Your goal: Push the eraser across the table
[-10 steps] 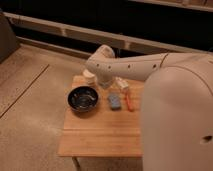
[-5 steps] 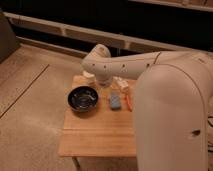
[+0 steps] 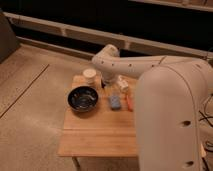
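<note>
**Crowding around the eraser puts the push at risk**

Nearest the camera, well on the near side of the end effector, the wooden counter [image 3: 100, 135] is bare. That looks like the only open run for a push.

Between that stretch and the end effector sit three things:
- a dark bowl [image 3: 82, 98], near and off to the picture's left of the end effector
- a light-blue pad [image 3: 114, 102], almost straight toward the camera from the end effector
- an orange marker [image 3: 128, 102], just beside the pad

The end effector [image 3: 112, 79] hangs low at the counter's far side, under the arm's bent wrist. I cannot tell whether it is spread or pressed together.

The eraser [image 3: 103, 83] looks to be the light-blue pad. The small dark shape just beside the end effector, on its picture-left side, is one of its fingers. A white cup [image 3: 90, 75] stands just to the picture's left of that finger.

Likely failures from here:
- A sideways shove would drive the eraser into the bowl or the marker.
- A push toward the camera must pass through the gap between bowl and marker. An off-centre contact would probably spin the pad into one of them, or drag the marker along.
- A push away from the camera could send the eraser off the far edge.
</note>
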Robot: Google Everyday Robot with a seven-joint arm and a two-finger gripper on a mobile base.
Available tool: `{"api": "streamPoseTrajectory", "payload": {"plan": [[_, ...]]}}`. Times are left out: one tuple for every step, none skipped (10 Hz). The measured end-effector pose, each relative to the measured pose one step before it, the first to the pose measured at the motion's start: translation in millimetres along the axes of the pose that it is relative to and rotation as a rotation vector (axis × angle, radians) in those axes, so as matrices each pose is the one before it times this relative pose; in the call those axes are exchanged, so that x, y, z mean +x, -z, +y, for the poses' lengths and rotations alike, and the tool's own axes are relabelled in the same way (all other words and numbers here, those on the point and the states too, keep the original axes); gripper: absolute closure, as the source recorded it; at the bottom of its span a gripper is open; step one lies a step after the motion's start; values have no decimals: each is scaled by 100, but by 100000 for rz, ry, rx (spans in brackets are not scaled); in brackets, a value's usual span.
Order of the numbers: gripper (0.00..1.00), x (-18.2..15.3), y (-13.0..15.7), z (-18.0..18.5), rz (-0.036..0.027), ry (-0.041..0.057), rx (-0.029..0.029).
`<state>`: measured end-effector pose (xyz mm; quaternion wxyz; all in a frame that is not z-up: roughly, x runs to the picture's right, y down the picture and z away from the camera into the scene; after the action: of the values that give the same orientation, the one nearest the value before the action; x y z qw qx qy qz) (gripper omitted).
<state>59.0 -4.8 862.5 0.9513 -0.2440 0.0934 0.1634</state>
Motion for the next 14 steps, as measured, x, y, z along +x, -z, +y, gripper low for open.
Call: {"api": "streamPoseTrajectory", "payload": {"plan": [[35, -48, -993, -912, -2231, 272, -911], [35, -553, -931, -1038, -2154, 3186, 114], [35, -707, -474, -969, -924, 4806, 1225], [35, -871, -250, -799, -99, 6119, 1767], [35, -1084, -204, -789, 234, 7112, 2248], [35, -851, -131, -548, -90, 4856, 1507], [35, -763, -335, -632, -321, 5814, 1480], [35, -515, -306, -346, -988, 3326, 551], [35, -492, -433, -136, -1307, 2553, -101], [35, -487, -451, 9, -2123, 1160, -699], [35, -393, -396, 152, -2715, -567, -1202], [35, -558, -186, 191, -2511, -767, -1446], [35, -580, 72, 72, -1865, -421, -635], [35, -843, 206, 194, -2488, -17, -709]]}}
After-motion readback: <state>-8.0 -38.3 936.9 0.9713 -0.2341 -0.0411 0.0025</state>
